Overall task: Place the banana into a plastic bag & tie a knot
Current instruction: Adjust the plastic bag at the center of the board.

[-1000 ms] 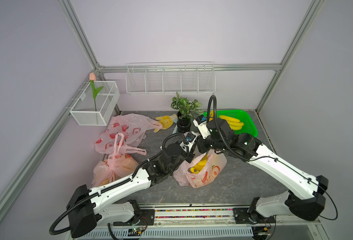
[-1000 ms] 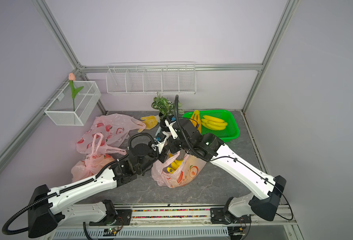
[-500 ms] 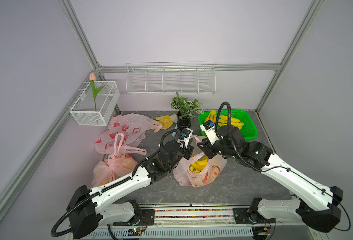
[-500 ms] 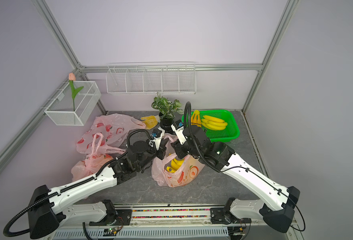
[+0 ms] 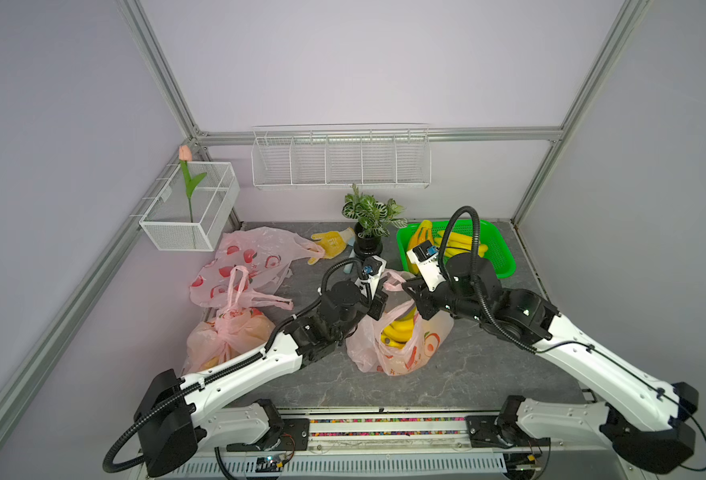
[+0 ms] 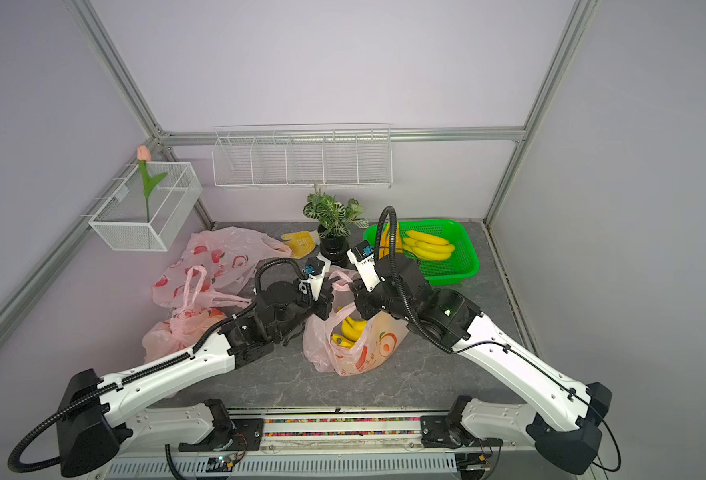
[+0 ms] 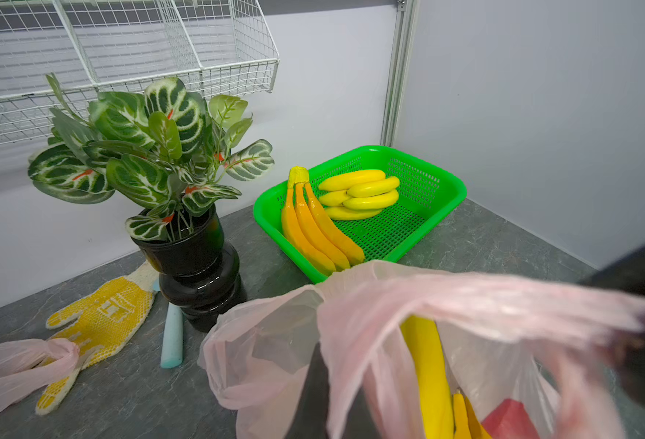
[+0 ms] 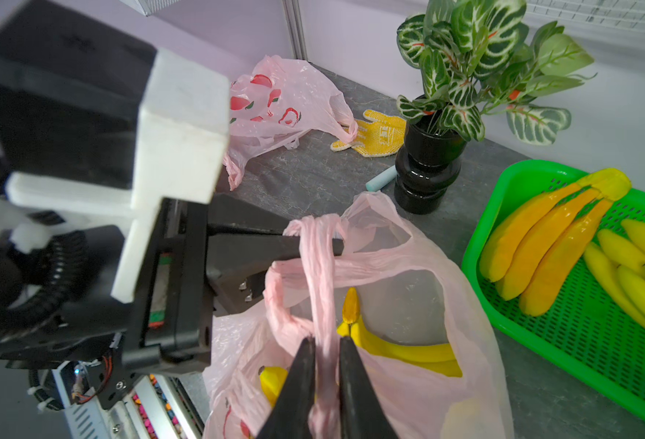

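1. While the right gripper [image 8: 326, 344] was clenched on a twisted pink handle [image 8: 321, 289] of the plastic bag [image 5: 405, 353], the left gripper [image 8: 336, 248] was clamped shut too, with that strand running up and wrapping across its fingertips; both sat just above the bag's mouth in both top views
2. Placing looked done: a yellow banana bunch [image 6: 349, 328] lay inside the bag, which stood on the grey table [image 5: 467, 374] between the two arms
3. Tying looked barely begun, as I judged it: the mouth gaped open, no knot showed, and the handles had yet to be crossed and pulled tight
4. Farther out, a green basket [image 5: 507, 266] behind the right arm held spare bananas [image 5: 463, 245]; a second pink bag [image 5: 226, 336] beside the left arm was knotted at its top, with a flat empty bag [image 5: 251, 253] behind it
5. Writing: the plastic bag carried printed fruit pictures and red marks near its base, too small to read; a yellow glove [image 8: 380, 135] bore a stamped mark I could not make out; a label [image 6: 366, 259] on the right arm's camera mount was likewise illegible, and no brand name could be read anywhere
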You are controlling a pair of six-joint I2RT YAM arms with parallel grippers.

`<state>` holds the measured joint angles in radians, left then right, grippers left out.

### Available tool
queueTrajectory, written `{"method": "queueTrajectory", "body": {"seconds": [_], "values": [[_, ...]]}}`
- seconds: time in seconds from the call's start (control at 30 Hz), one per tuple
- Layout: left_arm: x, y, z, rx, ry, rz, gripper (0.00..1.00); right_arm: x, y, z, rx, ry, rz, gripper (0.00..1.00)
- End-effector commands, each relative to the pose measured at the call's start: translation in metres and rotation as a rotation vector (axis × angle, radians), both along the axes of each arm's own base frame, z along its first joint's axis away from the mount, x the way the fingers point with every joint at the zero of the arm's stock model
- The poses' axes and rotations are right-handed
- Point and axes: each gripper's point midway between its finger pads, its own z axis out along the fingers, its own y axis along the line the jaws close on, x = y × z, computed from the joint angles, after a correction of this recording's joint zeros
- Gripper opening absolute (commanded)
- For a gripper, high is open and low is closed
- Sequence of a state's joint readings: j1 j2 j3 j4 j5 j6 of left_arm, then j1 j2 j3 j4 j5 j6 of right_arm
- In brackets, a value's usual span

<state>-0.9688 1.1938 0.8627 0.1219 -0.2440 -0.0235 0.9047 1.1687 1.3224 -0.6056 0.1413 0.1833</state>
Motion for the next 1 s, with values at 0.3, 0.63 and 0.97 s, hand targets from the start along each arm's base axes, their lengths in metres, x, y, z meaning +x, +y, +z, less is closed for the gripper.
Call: {"method": "queueTrajectory", "body": {"seconds": [0.3, 0.63, 0.97], "values": [[-0.039, 0.015, 0.028, -0.06, -0.044, -0.148, 0.32, 0.017, 0.01, 0.052, 0.031, -0.1, -0.011, 0.07], [-0.048, 0.03, 0.056, -0.106, -0.11, -0.144, 0.97, 0.017, 0.033, 0.057, 0.036, -0.099, 0.065, 0.07], [-0.029, 0.012, 0.037, -0.006, -0.119, -0.128, 1.0, 0.006, 0.044, 0.069, 0.07, -0.095, 0.124, 0.07]]}}
